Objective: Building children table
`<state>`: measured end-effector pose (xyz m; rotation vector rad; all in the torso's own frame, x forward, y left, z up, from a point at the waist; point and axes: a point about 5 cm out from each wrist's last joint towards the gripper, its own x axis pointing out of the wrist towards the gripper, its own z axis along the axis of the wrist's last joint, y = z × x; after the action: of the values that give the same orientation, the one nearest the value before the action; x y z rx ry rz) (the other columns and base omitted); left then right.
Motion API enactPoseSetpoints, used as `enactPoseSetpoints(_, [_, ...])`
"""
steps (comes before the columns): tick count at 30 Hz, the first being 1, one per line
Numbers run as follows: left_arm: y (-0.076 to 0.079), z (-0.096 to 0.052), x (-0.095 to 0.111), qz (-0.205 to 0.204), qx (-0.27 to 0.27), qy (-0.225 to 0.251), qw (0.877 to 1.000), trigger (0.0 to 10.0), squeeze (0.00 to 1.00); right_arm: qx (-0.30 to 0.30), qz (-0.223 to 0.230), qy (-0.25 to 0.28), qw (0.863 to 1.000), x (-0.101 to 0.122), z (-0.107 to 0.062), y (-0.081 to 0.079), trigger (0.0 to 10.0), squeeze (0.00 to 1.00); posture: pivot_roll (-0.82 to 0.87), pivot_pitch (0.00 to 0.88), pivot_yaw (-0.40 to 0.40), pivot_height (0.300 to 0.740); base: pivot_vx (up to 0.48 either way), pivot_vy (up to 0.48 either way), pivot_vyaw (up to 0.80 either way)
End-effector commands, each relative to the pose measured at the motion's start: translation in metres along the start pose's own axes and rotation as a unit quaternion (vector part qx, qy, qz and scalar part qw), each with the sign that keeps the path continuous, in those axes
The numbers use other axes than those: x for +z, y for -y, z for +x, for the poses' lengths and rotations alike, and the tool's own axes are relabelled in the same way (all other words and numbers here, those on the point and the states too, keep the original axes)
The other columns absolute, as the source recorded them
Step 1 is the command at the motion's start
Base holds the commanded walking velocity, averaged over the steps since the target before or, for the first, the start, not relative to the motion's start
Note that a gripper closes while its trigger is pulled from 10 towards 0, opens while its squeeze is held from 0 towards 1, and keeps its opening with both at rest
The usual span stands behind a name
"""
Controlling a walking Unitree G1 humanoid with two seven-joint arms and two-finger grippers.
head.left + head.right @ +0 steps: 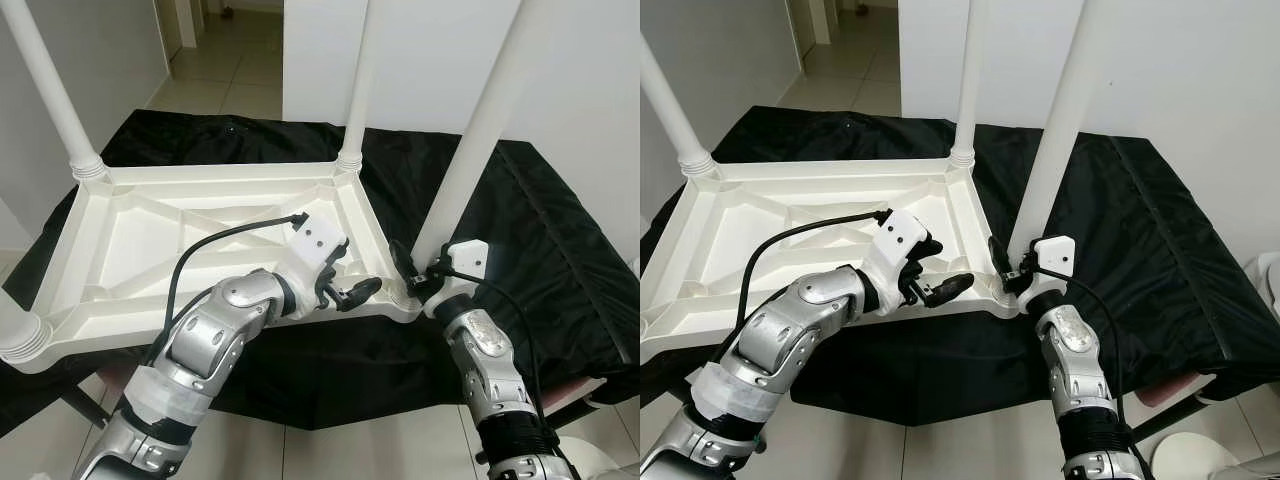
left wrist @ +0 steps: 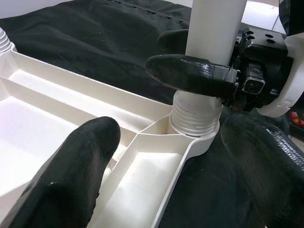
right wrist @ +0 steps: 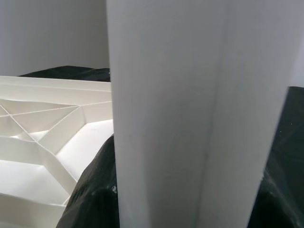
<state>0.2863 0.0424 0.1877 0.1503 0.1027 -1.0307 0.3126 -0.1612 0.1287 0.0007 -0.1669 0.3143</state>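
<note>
While the upturned white plastic children's table top is lying ribbed side up on the black-draped counter, the right gripper is closing its fingers around the base of the near-right white tubular leg, just above the threaded socket at that corner. The left gripper is hovering over the near rim just left of that corner, its fingers spread apart and holding nothing. Two more white legs are standing upright at the far-left and far-right corners.
</note>
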Motion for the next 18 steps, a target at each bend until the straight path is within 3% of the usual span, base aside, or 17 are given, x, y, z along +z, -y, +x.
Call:
enactPoseSetpoints(1, [0.001, -0.001, 0.007, 0.01, -0.018, 0.007, 1.0, 10.0, 0.0, -0.043, 0.014, -0.092, 0.995, -0.036, -0.013, -0.007, 10.0, 0.0, 0.05, 0.032, -0.023, 0.74, 0.0, 0.0, 0.0])
enactPoseSetpoints(2, [0.001, -0.001, 0.007, 0.01, -0.018, 0.007, 1.0, 10.0, 0.0, -0.043, 0.014, -0.092, 0.995, -0.036, -0.013, -0.007, 10.0, 0.0, 0.05, 0.032, -0.023, 0.74, 0.0, 0.0, 0.0])
enactPoseSetpoints(3, [0.001, -0.001, 0.007, 0.01, -0.017, 0.007, 1.0, 10.0, 0.0, -0.086, 0.025, -0.081, 0.993, -0.035, -0.014, -0.008, 10.0, 0.0, 0.05, 0.033, -0.022, 0.74, 0.0, 0.0, 0.0])
enactPoseSetpoints(5, [0.001, -0.001, 0.007, 0.01, -0.017, 0.007, 1.0, 10.0, 0.0, -0.086, 0.025, -0.081, 0.993, -0.035, -0.014, -0.008, 10.0, 0.0, 0.05, 0.033, -0.022, 0.74, 0.0, 0.0, 0.0])
enactPoseSetpoints(7, [0.001, -0.001, 0.008, 0.01, -0.015, 0.008, 1.0, 10.0, 0.0, -0.177, 0.037, -0.067, 0.981, -0.033, -0.017, -0.009, 10.0, 0.0, 0.05, 0.031, -0.023, 0.74, 0.0, 0.0, 0.0])
enactPoseSetpoints(8, [0.001, -0.001, 0.008, 0.01, -0.015, 0.008, 1.0, 10.0, 0.0, -0.177, 0.037, -0.067, 0.981, -0.033, -0.017, -0.009, 10.0, 0.0, 0.05, 0.031, -0.023, 0.74, 0.0, 0.0, 0.0])
enactPoseSetpoints(10, [0.0, -0.001, 0.008, 0.011, -0.013, 0.009, 1.0, 10.0, 0.0, -0.234, 0.051, -0.053, 0.969, -0.032, -0.021, -0.015, 10.0, 0.0, 0.06, 0.028, -0.025, 0.74, 0.0, 0.0, 0.0])
enactPoseSetpoints(14, [-0.001, -0.001, 0.009, 0.012, -0.012, 0.009, 1.0, 10.0, 0.0, -0.269, 0.061, -0.037, 0.96, -0.03, -0.024, -0.017, 10.0, 0.0, 0.06, 0.026, -0.025, 0.74, 0.0, 0.0, 0.0])
enactPoseSetpoints(18, [-0.002, -0.001, 0.009, 0.012, -0.011, 0.01, 1.0, 10.0, 0.0, -0.322, 0.067, -0.02, 0.944, -0.024, -0.027, -0.006, 10.0, 0.0, 0.06, 0.022, -0.025, 0.74, 0.0, 0.0, 0.0])
